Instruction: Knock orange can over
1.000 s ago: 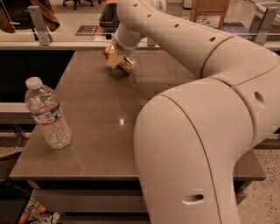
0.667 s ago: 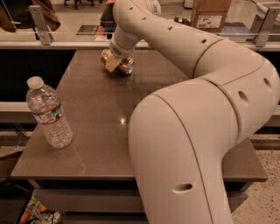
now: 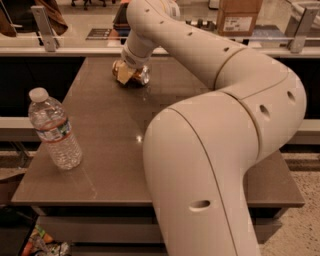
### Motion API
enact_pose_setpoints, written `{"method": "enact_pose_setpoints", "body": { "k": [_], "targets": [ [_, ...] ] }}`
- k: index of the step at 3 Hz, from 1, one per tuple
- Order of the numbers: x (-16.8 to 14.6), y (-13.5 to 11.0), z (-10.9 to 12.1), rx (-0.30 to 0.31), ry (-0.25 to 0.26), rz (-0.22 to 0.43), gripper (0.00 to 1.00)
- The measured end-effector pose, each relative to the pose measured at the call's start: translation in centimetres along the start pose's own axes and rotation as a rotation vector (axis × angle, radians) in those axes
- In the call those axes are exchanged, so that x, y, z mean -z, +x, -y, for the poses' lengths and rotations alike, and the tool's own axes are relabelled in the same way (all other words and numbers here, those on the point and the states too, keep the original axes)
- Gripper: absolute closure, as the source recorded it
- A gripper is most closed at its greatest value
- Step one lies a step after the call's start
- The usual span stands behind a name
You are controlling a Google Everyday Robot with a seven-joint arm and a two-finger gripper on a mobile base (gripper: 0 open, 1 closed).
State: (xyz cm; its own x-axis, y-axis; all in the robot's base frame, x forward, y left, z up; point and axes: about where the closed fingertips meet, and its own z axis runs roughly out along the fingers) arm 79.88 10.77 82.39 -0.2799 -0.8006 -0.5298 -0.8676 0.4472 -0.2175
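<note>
The orange can (image 3: 136,78) is at the far middle of the brown table (image 3: 110,130). Only part of its golden-amber body and a silvery end pointing right show. It seems to lie tilted or on its side, though the gripper hides much of it. My gripper (image 3: 126,73) is right on the can, at its left and top, at the end of the large cream arm (image 3: 210,100) that reaches in from the front right.
A clear plastic water bottle (image 3: 52,129) with a white cap stands upright near the table's front left edge. A glass rail with metal posts (image 3: 42,22) runs behind the table. A cardboard box (image 3: 239,15) sits at the far right.
The arm has swung to the left, and the gripper with the can under it has shifted a little left and toward me on the table. The bottle has not moved.
</note>
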Motion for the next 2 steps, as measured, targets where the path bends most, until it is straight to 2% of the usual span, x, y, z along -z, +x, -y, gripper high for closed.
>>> {"method": "enact_pose_setpoints", "body": {
  "k": [1, 2],
  "targets": [
    [0.34, -0.23, 0.09, 0.000, 0.000, 0.000, 1.00],
    [-0.09, -0.53, -0.34, 0.007, -0.023, -0.002, 0.82]
  ]
}}
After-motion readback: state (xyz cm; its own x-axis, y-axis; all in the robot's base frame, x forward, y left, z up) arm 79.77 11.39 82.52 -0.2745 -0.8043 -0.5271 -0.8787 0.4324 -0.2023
